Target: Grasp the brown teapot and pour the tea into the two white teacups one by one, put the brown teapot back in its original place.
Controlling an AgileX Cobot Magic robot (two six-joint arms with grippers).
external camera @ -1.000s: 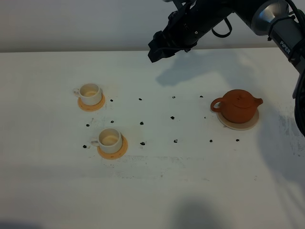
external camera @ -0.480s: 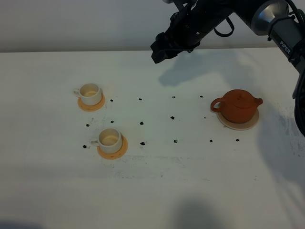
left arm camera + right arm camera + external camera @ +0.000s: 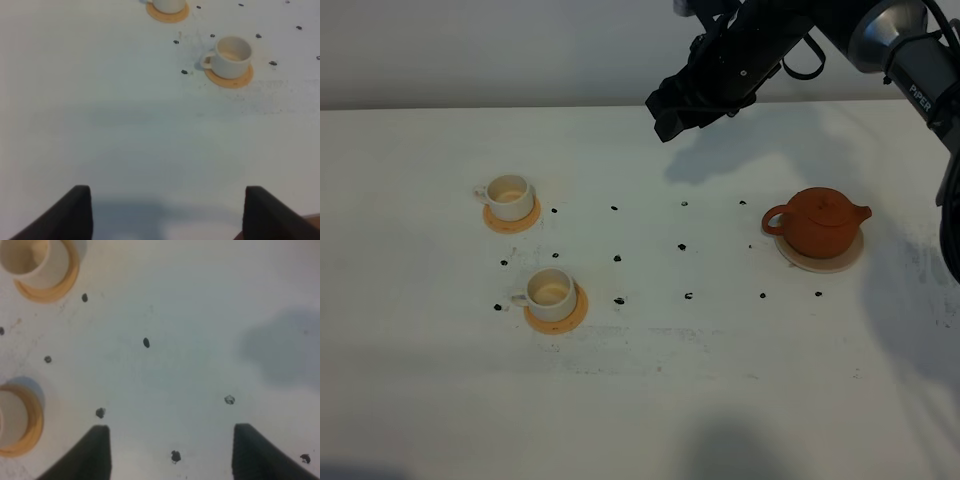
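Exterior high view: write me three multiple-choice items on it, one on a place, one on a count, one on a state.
1. The brown teapot stands: A) on a black tray; B) on the cream saucer; C) in a gripper.
2. The white teacups on the table number: A) one; B) two; C) three.
3. The right gripper is: A) shut on the teapot; B) shut on a cup; C) open and empty.

Answers:
1 B: its base sits inside the saucer's rim.
2 B: one stands farther back and one nearer, each on its own orange coaster.
3 C: its fingers stand wide apart with nothing between them.
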